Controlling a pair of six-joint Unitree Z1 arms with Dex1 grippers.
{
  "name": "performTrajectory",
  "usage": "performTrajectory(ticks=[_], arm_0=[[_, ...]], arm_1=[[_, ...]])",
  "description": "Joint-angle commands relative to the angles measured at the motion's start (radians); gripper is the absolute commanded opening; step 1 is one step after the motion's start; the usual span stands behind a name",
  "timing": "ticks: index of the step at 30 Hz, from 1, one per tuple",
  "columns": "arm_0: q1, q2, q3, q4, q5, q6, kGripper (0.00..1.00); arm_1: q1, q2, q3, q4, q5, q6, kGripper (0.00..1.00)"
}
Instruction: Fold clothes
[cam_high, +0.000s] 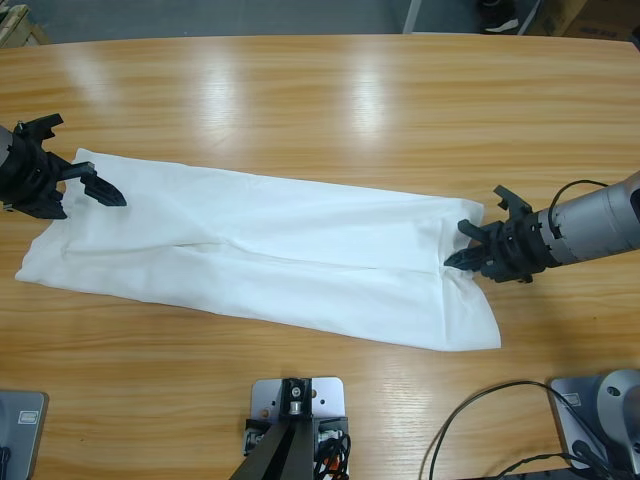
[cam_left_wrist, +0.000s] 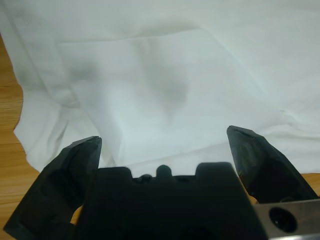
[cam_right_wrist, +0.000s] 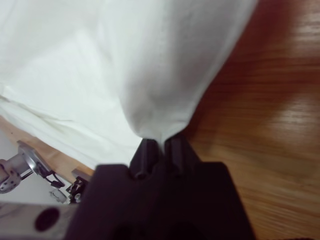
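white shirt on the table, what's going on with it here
Two arms are working on a white shirt spread lengthwise on the wooden table. The right end effector is shut on the shirt's edge at one end, the cloth bunching into its jaws. The left end effector is open at the other end, over the fabric without gripping it. The shirt looks partly folded.

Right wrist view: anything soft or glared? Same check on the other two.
Right wrist view: right gripper and the white shirt pinched in it look soft, too near the lens; the table shows a pale sheen. Left wrist view: left gripper dark and blurred, grey shadows in the cloth folds. High view: sharp, with long white streaks of glare across the far tabletop.
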Motion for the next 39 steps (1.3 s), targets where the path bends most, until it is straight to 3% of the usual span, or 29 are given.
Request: performTrajectory(ticks=[1,6,8,16,23,27,29,30,31,32,36,39], arm_0=[[-0.008,-0.016,0.015,0.012,0.019,-0.007,0.973],[-0.008,-0.036,0.014,0.012,0.022,-0.007,0.973],[-0.008,-0.037,0.013,0.012,0.022,-0.009,0.973],[-0.003,-0.059,0.026,0.014,0.022,-0.006,0.973],[-0.003,-0.074,0.023,0.02,0.023,-0.008,0.973],[-0.003,-0.078,0.021,0.023,0.023,-0.009,0.973],[-0.003,-0.076,0.022,0.023,0.023,-0.009,0.973],[-0.003,-0.074,0.022,0.022,0.023,-0.008,0.973],[-0.003,-0.071,0.019,0.022,0.023,-0.008,0.973],[-0.004,-0.067,0.014,0.022,0.023,-0.008,0.973],[-0.004,-0.068,0.008,0.023,0.023,-0.007,0.973],[-0.008,-0.071,0.02,0.023,0.023,-0.009,0.973]], arm_1=[[0.017,0.018,0.013,0.114,-0.055,-0.03,0.0],[-0.04,-0.125,-0.222,0.556,-0.175,-0.121,0.0],[-0.088,-0.126,-0.279,0.645,-0.187,-0.154,0.0],[-0.212,-0.109,-0.37,0.814,-0.332,-0.308,0.0],[-0.355,-0.054,-0.493,0.875,-0.401,-0.528,0.0],[-0.393,-0.017,-0.52,0.911,-0.373,-0.552,0.0],[-0.393,-0.054,-0.478,0.912,-0.299,-0.501,0.0],[-0.39,-0.073,-0.455,0.92,-0.274,-0.475,0.183],[-0.388,-0.1,-0.43,0.923,-0.278,-0.451,0.832],[-0.388,-0.113,-0.412,0.928,-0.29,-0.421,0.999],[-0.388,-0.157,-0.432,0.975,-0.359,-0.343,1.0],[-0.388,-0.159,-0.412,0.96,-0.345,-0.303,1.0]])
